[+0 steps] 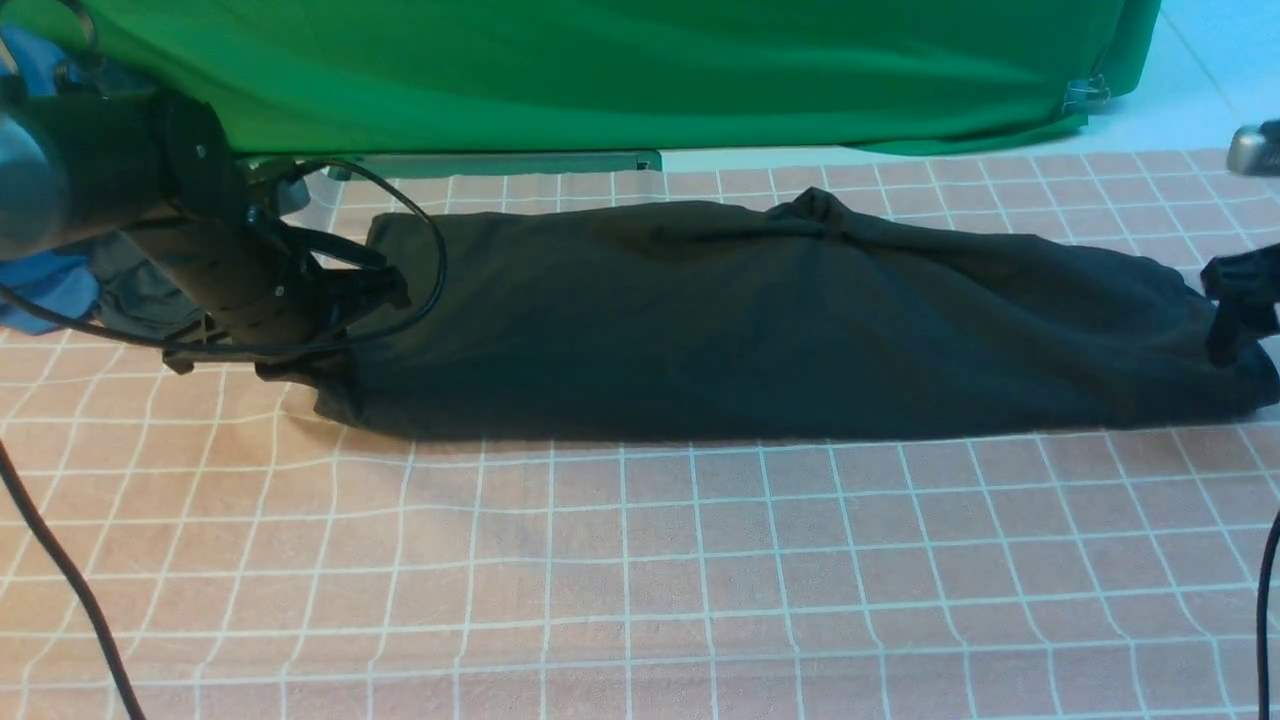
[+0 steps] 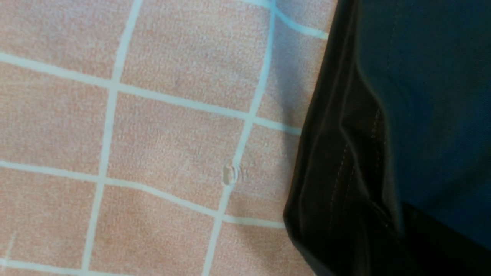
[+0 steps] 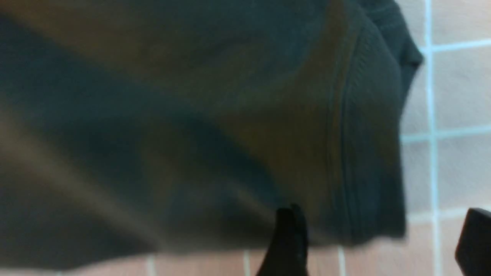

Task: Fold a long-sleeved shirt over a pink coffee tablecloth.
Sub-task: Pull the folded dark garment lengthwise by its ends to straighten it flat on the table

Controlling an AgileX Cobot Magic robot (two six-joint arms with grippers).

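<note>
Left gripper [image 1: 335, 300] merges into the dark long-sleeved shirt [image 1: 780, 320], its jaws unreadable. Close before the right gripper [image 3: 383, 214] the fabric blurs, both fingers [image 3: 287, 245] cut off at the picture's edge. The front view clips that gripper too.

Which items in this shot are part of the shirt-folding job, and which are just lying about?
Part of the job:
- shirt
- tablecloth

Lying about:
- green cloth
- clip on it
- blue garment
- grey garment
</note>
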